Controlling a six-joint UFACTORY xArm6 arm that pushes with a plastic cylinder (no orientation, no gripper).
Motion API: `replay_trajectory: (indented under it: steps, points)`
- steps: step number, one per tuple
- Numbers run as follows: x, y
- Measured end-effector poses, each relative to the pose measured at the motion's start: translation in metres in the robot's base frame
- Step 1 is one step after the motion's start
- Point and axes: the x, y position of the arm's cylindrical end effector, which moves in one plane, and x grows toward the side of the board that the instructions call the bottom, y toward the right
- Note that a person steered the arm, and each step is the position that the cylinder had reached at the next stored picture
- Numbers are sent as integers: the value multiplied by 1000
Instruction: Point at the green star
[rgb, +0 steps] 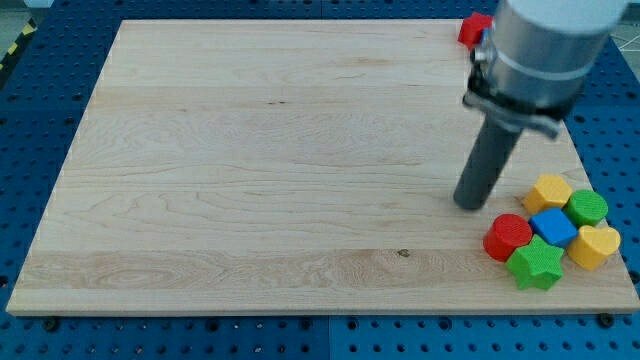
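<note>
The green star lies near the board's lower right corner, at the bottom of a tight cluster of blocks. My tip rests on the board up and to the left of the star, a short gap away from the red round block that sits between them. The dark rod rises from the tip to the grey arm at the view's top right.
The cluster also holds a blue cube, a yellow hexagon, a green round block and a yellow heart. A red block sits at the top edge, partly hidden by the arm. The wooden board lies on a blue pegboard.
</note>
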Motion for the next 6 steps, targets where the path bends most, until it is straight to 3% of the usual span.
replay_trajectory:
  steps: [1, 2, 6]
  points:
    - [65, -10]
    - [82, -5]
    - [82, 48]
